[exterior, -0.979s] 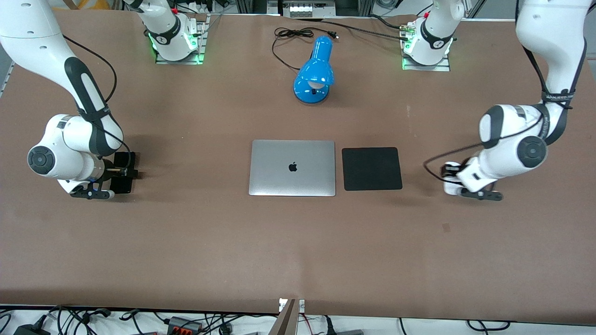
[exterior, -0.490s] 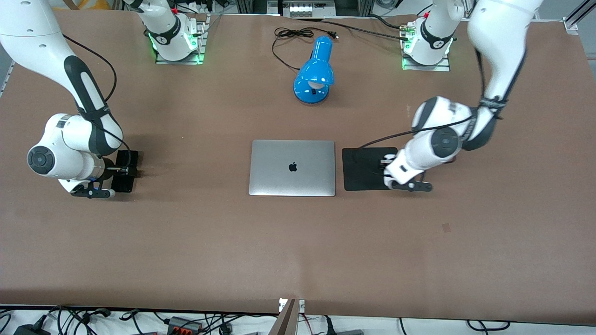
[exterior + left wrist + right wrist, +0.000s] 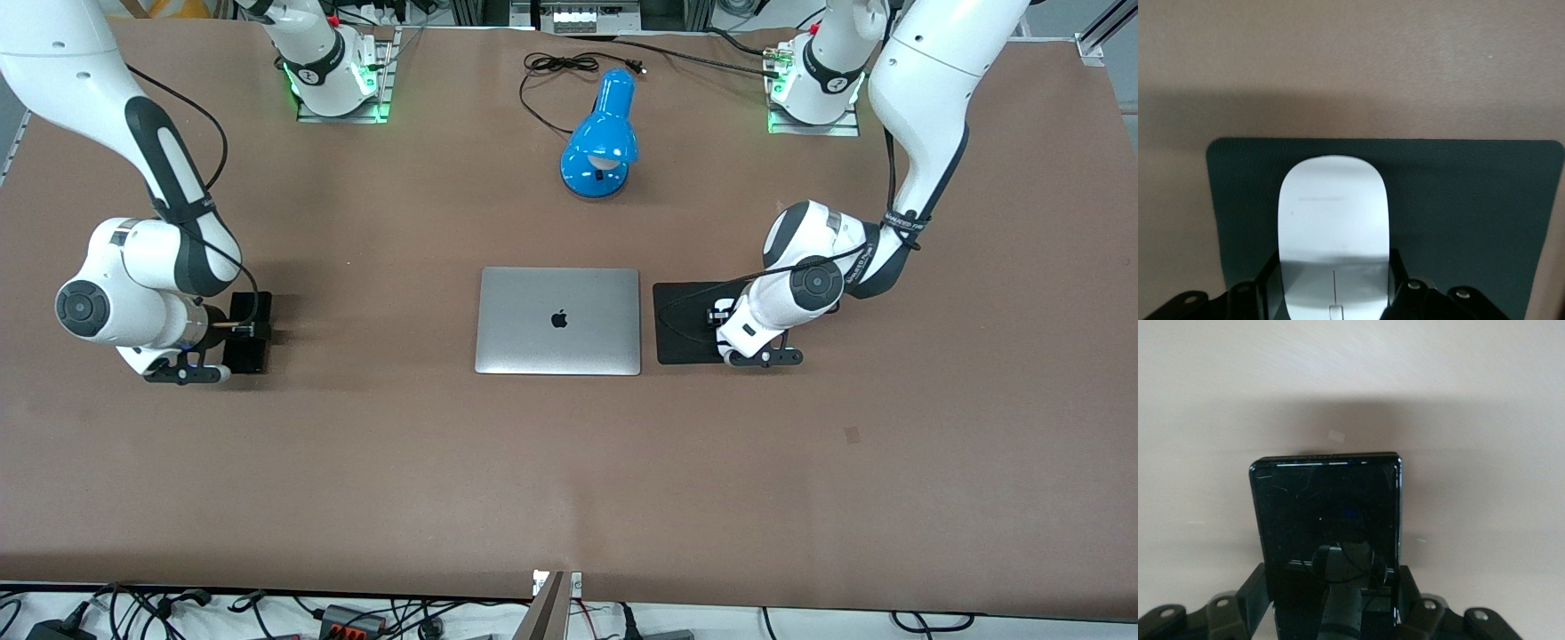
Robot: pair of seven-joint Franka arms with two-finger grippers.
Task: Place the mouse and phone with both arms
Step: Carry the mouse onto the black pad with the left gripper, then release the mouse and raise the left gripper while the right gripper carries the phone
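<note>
The white mouse (image 3: 1333, 213) sits between the fingers of my left gripper (image 3: 1333, 259), which is shut on its sides. It hangs low over the black mouse pad (image 3: 686, 336), or rests on it; I cannot tell which. From the front, the left gripper (image 3: 720, 318) covers the mouse. At the right arm's end of the table, my right gripper (image 3: 238, 330) is shut on the black phone (image 3: 251, 357), held flat and low over the brown table. In the right wrist view the phone (image 3: 1328, 513) fills the gap between the black fingers (image 3: 1253, 588).
A closed silver laptop (image 3: 558, 320) lies beside the mouse pad (image 3: 1471, 200), toward the right arm's end. A blue desk lamp (image 3: 600, 142) and its black cable (image 3: 556, 67) lie farther from the front camera, between the two arm bases.
My left arm has swung in from its end of the table, carrying the mouse over the mouse pad. My right gripper has shifted slightly with the phone.
</note>
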